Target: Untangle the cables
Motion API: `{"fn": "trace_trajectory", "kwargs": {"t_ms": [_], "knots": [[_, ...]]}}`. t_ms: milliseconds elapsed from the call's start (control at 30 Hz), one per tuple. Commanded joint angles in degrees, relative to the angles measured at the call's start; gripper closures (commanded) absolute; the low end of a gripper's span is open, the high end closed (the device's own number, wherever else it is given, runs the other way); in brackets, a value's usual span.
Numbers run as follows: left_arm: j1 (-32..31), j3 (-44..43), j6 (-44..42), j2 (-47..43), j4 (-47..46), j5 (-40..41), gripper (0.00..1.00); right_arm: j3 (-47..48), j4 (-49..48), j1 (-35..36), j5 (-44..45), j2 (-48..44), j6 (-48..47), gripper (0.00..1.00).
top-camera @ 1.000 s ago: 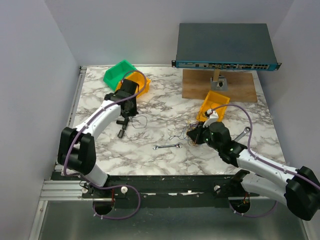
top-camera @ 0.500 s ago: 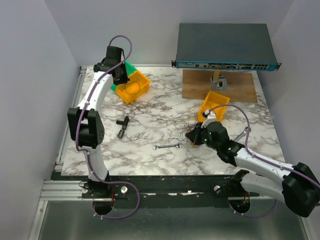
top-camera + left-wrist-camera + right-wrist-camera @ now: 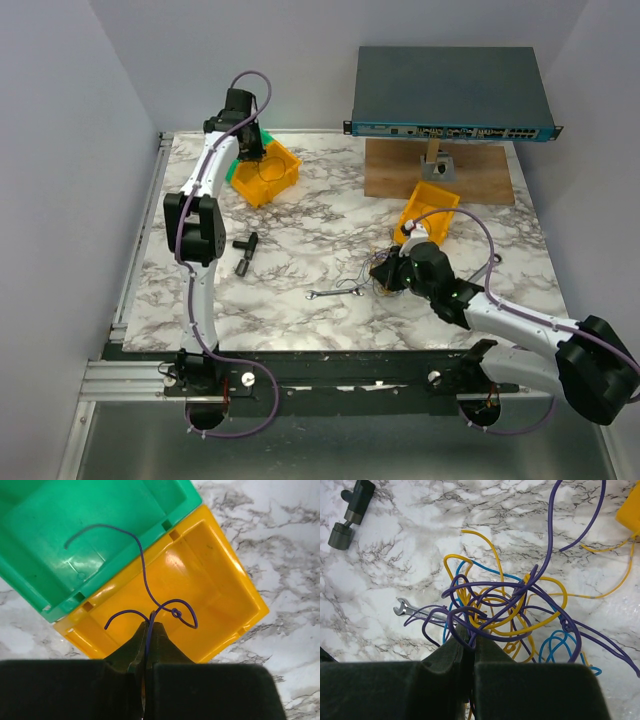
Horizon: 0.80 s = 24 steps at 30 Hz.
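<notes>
Right gripper [image 3: 470, 637] is down low near the front, jaws pinched tight on a purple strand of the cables [image 3: 525, 585]; they're a knotted heap of purple, yellow and blue right ahead of its fingers; the wrench [image 3: 412, 610] pokes out at the heap's left edge; way further back the left gripper [image 3: 148, 627] hangs over the yellow bin [image 3: 220, 595], clamped on one loose purple wire [image 3: 176, 612] with a little knot in it; that wire's far end curls over the green bin [image 3: 125, 500] right beside the yellow one.
</notes>
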<state>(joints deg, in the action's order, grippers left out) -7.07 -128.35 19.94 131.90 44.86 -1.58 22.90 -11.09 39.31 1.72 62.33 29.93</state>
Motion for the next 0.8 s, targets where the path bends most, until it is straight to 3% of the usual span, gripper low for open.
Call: {"fn": "trace_trajectory", "kwargs": {"t_ms": [0,67,200,300,433,533,633,767], "knots": [[-1.3,-1.7,-0.1,5.0,5.3,-2.8,1.00,1.7,-1.9,0.0,-1.3,1.3,-0.5,0.99],[-1.6,-6.3,-0.2,7.9,10.0,-2.7,1.00,1.7,-1.9,-0.1,-1.3,1.2,-0.4,0.99],[-3.0,-5.3,-1.4,7.7,13.1,-3.8,1.00,1.4,-1.8,-0.1,-1.3,0.8,-0.4,0.99],[-6.0,1.2,-2.8,3.2,12.0,0.3,1.00,1.2,-1.9,-0.1,-1.3,0.6,-0.4,0.99],[-7.8,10.2,-0.8,-3.6,9.0,-6.4,1.00,1.4,-1.3,0.0,-1.1,0.0,-0.4,0.99],[-9.2,13.9,-0.2,-6.0,9.6,-6.7,1.00,1.1,-1.0,-0.1,-0.8,-1.1,-0.5,0.99],[-10.5,20.1,1.1,-9.9,4.6,-8.0,1.00,0.9,-0.9,-0.1,-0.7,-1.5,-0.5,0.99],[-10.4,16.8,1.2,-8.7,4.3,-3.1,0.86,1.2,-0.5,0.0,-1.2,-1.7,-0.4,0.99]]}}
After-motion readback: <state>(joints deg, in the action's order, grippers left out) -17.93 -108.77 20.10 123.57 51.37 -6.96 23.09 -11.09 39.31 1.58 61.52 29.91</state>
